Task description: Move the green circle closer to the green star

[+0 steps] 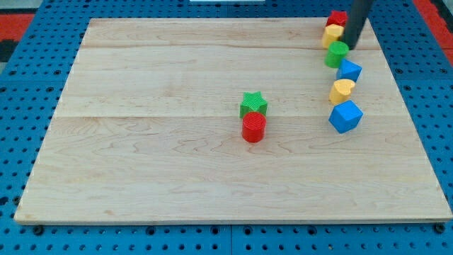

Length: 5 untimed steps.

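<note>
Green circle (337, 54) at the table's (141, 177) two o'clock corner, my tip (349, 45) touching it.
Green star (253, 104) sits mid-table, well apart; no fingers on this rod.

Surface (177, 163): pale wood, smooth, matt, visible grain. Blocks look matt plastic, e.g. green star (253, 103), red cylinder (253, 127). Rod (356, 25): dark, matt.

The rod (356, 21) ran off the view's top edge, covering part of the red block (336, 18) and the yellow block (332, 34); their shapes could still be told.
</note>
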Each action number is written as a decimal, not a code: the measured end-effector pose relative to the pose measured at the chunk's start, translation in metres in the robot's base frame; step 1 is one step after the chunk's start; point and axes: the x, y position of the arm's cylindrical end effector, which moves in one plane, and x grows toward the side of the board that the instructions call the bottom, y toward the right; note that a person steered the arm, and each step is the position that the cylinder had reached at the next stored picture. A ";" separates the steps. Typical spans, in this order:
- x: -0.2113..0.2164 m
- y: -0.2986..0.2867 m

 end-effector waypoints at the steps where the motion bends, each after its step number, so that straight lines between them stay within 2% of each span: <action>1: 0.000 -0.024; 3: 0.005 -0.018; 5: 0.013 0.015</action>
